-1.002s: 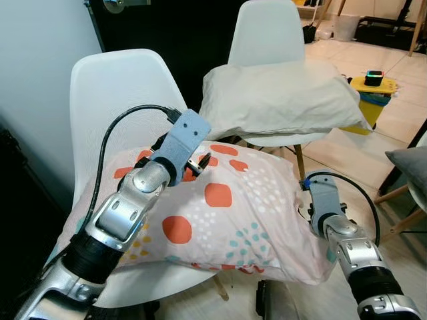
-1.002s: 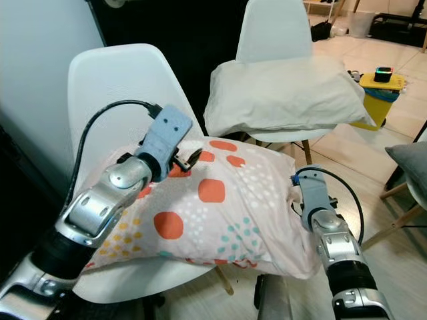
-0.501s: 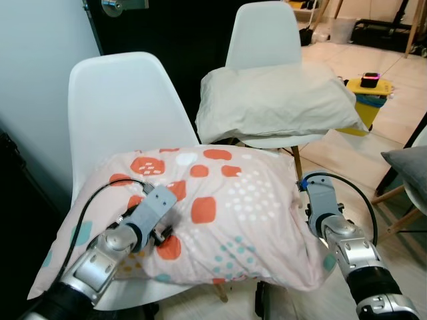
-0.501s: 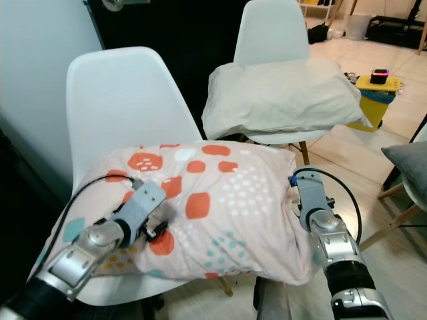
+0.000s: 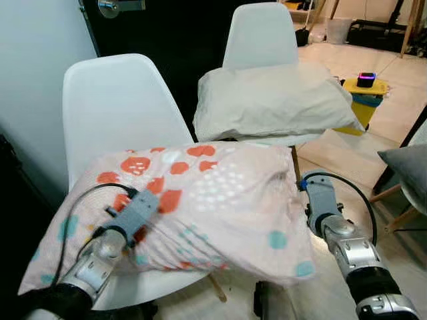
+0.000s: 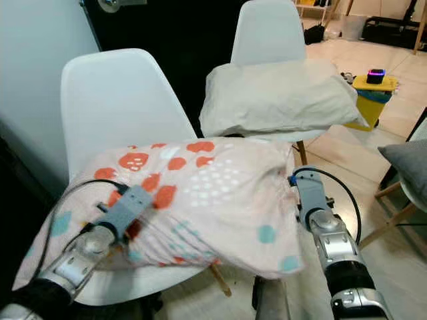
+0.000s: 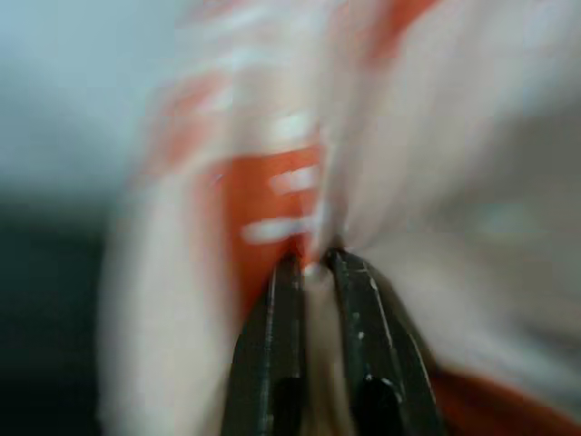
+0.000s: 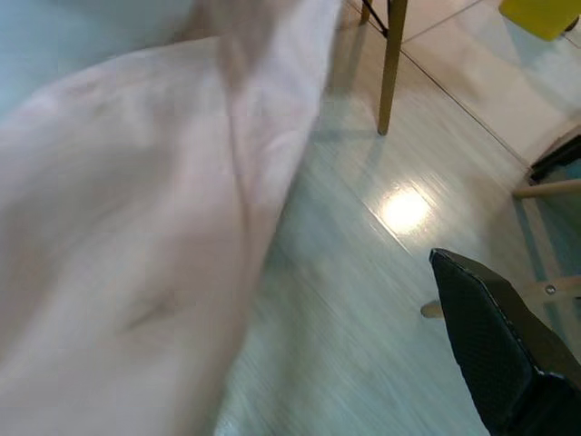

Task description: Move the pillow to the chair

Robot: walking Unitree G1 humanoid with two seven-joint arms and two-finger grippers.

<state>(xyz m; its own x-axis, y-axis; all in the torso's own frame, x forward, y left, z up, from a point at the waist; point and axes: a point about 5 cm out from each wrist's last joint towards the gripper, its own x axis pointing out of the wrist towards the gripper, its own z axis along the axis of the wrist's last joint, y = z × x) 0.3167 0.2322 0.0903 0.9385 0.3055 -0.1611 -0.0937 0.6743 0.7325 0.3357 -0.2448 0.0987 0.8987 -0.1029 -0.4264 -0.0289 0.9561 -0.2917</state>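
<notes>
step: setting pillow (image 5: 200, 207) on near white chair (image 5: 117, 107) | left gripper (image 7: 313, 268) pinched shut on pillow cloth | right gripper (image 5: 313, 200) at pillow's edge, jaws: can't tell | next: let go, pull back

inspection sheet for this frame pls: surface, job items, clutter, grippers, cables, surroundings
Surface: near white chair, seat mostly covered by the pillow.
Job's things: patterned pillow lies across the near chair's seat, overhanging its front and side.
Clutter: plain cream pillow on the second white chair behind.
Grippers: left gripper shut on a pinch of the patterned pillow's fabric; right gripper at the pillow's right edge, one black finger in the wrist view, grip not readable.
Cables: black cable loops over the left wrist, another at the right wrist.
Surroundings: yellow bin on the tiled floor, grey cushion at right, dark doorway behind.
</notes>
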